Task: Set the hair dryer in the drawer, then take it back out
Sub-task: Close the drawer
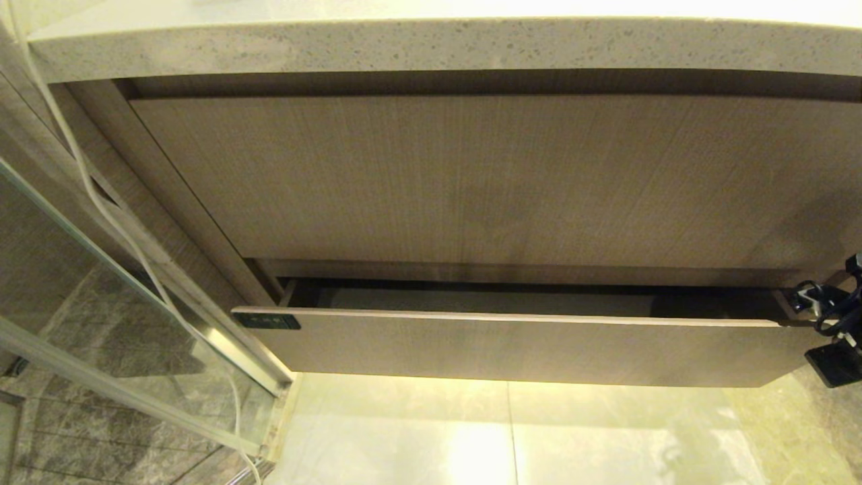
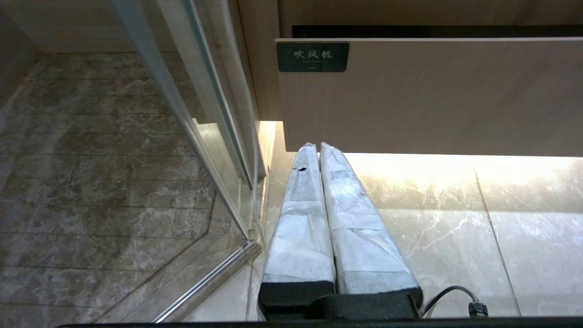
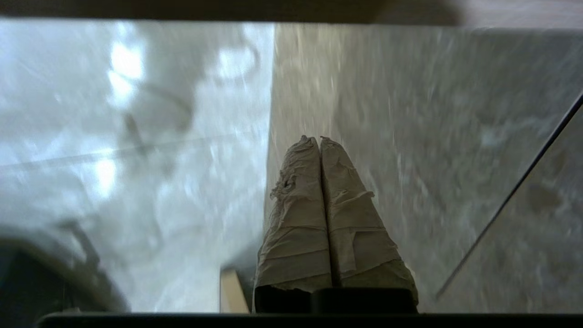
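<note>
Hair dryer: you won't find the body in any view, so its pointing and long axis can't be read. Only a white cord (image 1: 87, 175) shows, hanging from the top left past the cabinet's left side to the floor.

Near: pale marble floor (image 1: 512, 438), glass partition (image 1: 101, 316) on the left. Left tool (image 2: 317, 146) hangs low, pointing at the drawer front, both taped fingers pressed together, holding nothing.

Right tool (image 3: 318, 139) fingers are also pressed together, empty, over blurred marble. In the head view you see only part of the right arm (image 1: 832, 330) at the drawer's right end.

Next out: the drawer (image 1: 512, 347), pulled partly out, long axis left-right, dark inside, black label (image 1: 266, 320) at its front's upper left.

Farther: taller wood-grain panel (image 1: 485, 182), then the speckled stone surface (image 1: 431, 44) on top.
</note>
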`<state>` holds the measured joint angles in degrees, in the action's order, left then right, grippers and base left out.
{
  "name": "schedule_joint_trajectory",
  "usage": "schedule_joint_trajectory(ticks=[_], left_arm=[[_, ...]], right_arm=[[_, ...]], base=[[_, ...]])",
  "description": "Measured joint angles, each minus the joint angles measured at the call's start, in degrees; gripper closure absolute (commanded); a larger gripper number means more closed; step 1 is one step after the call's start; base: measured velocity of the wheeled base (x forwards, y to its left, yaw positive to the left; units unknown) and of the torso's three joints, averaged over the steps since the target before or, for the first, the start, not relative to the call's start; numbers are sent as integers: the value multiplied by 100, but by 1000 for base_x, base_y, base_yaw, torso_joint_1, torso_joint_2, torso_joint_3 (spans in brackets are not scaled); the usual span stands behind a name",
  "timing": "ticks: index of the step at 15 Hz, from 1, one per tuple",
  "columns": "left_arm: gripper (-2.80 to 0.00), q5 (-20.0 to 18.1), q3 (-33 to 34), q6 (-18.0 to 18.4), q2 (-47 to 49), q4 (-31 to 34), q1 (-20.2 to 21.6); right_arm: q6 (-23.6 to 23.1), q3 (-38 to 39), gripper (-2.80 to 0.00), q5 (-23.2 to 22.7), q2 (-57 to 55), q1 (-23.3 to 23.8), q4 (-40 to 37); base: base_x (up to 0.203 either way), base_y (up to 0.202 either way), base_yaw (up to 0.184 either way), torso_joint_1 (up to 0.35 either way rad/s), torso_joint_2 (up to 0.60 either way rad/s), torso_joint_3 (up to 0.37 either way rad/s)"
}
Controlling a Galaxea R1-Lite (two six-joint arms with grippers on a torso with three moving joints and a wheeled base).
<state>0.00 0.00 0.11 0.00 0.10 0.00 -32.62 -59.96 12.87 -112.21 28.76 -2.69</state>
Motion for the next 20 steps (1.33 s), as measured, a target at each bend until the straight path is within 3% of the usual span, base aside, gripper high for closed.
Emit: schedule_joint_trajectory(ticks=[5,11,14,17,20], left_arm=[[0,-2,0,-1,0,-2,0],[0,0,0,0,0,-5,0],[0,0,0,-1,0,-2,0],[0,-2,-2,-3,0,-10,10],[0,-4,0,-1,0,0,0]], right_arm=[[-872,756,0,-891,278,-74,1457],[-1567,1461,0,-1391,496,-74,2896],[-1688,1579,0,-1754,551,-129,4348],[-1653,1799,0,-1836,604,-238,5504],[-1666,1808,0,-1975,715,-280,5569]], base=[[0,0,0,0,0,0],[0,0,0,0,0,0],[0,0,0,0,0,0],[0,0,0,0,0,0],[0,0,0,0,0,0]])
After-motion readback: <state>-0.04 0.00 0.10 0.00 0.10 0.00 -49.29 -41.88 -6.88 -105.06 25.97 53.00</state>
